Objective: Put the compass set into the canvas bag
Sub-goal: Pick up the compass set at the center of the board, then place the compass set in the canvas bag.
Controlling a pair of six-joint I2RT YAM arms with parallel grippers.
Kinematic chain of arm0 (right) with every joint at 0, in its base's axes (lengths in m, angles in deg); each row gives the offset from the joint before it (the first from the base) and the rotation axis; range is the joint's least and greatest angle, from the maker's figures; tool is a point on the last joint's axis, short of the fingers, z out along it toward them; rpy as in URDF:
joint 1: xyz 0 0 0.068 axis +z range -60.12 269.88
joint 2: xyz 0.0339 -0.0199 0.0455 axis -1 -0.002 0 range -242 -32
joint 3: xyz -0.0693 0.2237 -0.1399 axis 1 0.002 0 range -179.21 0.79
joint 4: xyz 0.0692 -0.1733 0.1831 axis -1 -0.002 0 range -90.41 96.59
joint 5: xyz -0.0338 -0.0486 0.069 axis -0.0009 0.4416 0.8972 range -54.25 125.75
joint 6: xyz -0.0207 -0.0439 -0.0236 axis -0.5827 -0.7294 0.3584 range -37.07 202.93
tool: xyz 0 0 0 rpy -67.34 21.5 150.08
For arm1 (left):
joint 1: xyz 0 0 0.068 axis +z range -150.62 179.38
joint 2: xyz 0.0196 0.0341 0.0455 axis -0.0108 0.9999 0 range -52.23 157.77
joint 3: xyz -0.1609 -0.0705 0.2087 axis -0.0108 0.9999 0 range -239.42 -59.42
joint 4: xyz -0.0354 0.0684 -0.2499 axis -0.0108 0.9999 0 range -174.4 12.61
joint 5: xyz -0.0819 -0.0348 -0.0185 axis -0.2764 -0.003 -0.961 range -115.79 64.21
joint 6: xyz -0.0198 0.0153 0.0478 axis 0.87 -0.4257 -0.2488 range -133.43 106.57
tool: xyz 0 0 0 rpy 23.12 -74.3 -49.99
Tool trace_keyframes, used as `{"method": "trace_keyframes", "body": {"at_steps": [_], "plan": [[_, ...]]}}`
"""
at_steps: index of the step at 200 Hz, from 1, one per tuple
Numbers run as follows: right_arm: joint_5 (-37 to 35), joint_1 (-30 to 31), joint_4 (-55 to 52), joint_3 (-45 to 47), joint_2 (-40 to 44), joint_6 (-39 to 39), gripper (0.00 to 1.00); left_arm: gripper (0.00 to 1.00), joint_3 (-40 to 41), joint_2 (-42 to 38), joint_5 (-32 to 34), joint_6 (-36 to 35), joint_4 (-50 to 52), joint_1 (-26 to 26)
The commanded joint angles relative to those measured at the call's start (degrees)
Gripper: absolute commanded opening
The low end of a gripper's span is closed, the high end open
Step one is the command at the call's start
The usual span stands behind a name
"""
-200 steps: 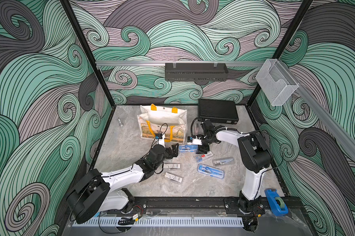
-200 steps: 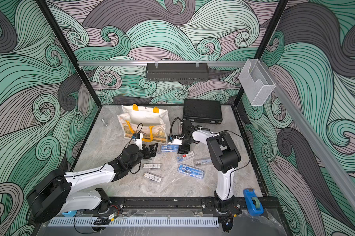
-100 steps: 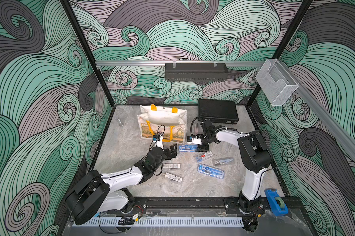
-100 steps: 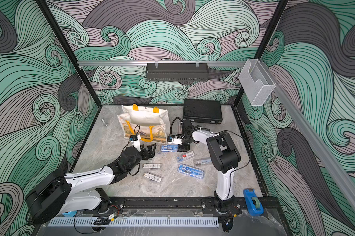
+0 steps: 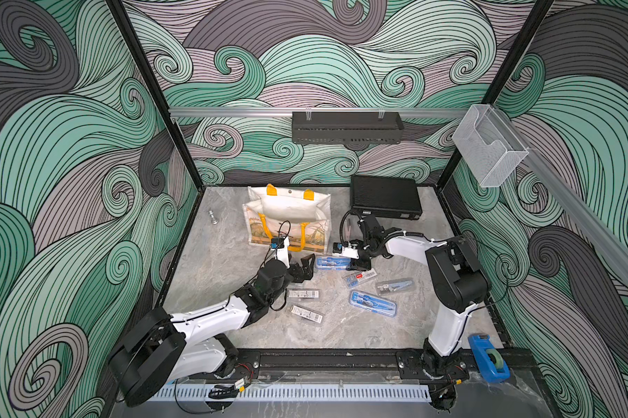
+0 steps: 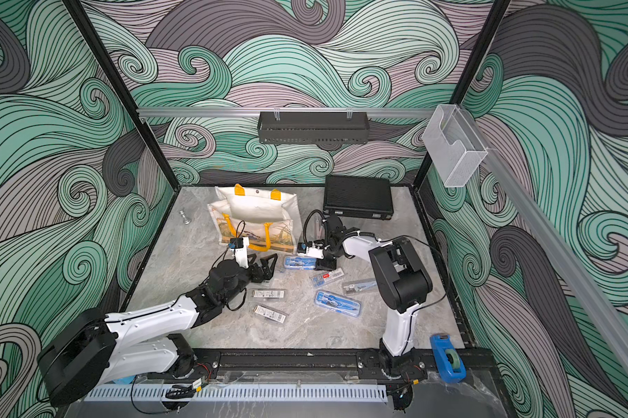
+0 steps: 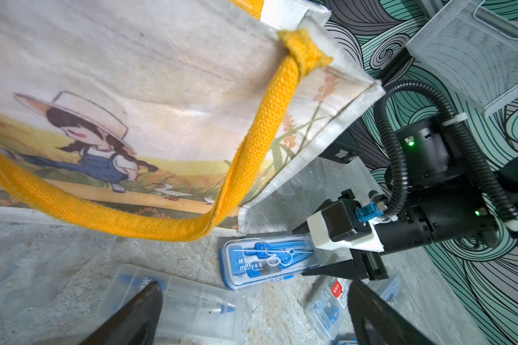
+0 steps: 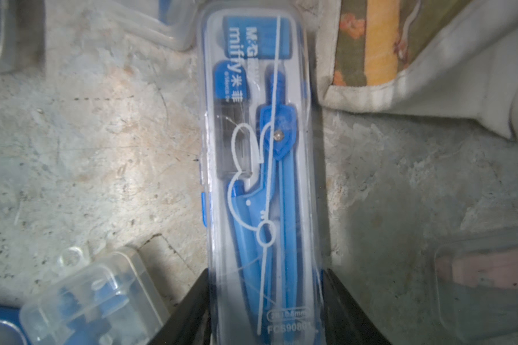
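Right gripper [image 8: 266, 276]: we see its black fingers [image 8: 196, 301] set against both long sides of the compass set [image 8: 260, 149], drawn in narrow and clamped on one end of the case.
Compass set: we find this clear-lidded blue case lying flat on the marble table [image 5: 214, 260], just beside a lower corner of the canvas bag [image 5: 290, 213].
Left gripper [image 5: 302, 267]: we see its jaws spread wide and holding nothing, well above the table in front of the bag's printed face.
Canvas bag: we see it standing upright with its mouth open, one yellow handle [image 7: 251, 143] drooping down its front.
Surroundings: we note a second blue case [image 5: 372, 303] nearer the front, and a black hard case [image 5: 384, 197] at the back.
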Motion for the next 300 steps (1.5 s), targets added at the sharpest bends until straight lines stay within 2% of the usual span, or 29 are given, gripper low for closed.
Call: {"method": "trace_keyframes", "body": {"at_steps": [1, 89, 146, 189, 241, 300], "plan": [[4.03, 0.32, 2.59, 0.90, 4.10, 1.54, 0.53, 0.96, -0.13, -1.34, -1.73, -1.88, 0.58, -0.46], [13.26, 0.32, 7.56, 5.41, 15.22, 6.19, 0.52, 0.94, -1.11, -3.51, -7.33, -1.99, 2.01, -0.37], [17.24, 0.45, 12.57, 9.52, 21.73, 9.37, 0.52, 0.89, -5.79, -4.51, -13.58, -0.09, 6.48, 0.49], [17.16, 0.67, 14.50, 10.87, 24.29, 9.96, 0.52, 0.82, -9.61, -4.89, -16.48, 2.10, 9.93, 1.17], [16.84, 1.02, 17.82, 12.46, 26.82, 10.71, 0.51, 0.72, -11.47, -5.42, -15.72, 4.96, 10.71, 1.99], [16.98, 1.47, 19.31, 13.83, 29.20, 10.88, 0.51, 0.56, -13.43, -4.27, -17.21, 7.00, 9.77, 2.53]]}}
